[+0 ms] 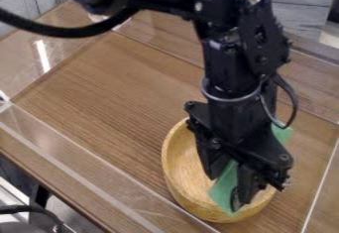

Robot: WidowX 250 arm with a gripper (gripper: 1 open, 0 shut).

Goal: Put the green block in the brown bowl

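The brown bowl (176,161), round, light wood with a thick rim, sits at the near right of the wooden table. My black gripper (244,183) points almost straight down into it. The gripper is shut on the green block (232,186), which lies lengthwise across the bowl between the fingers (212,164), its near end level with the bowl's near rim. The arm hides much of the bowl's far side and part of the block.
The wooden tabletop (106,88) is ringed by a low clear plastic wall (59,143) along the left and front. A small green patch (282,138) shows behind the arm, to the right of the bowl. Black cables hang across the top left.
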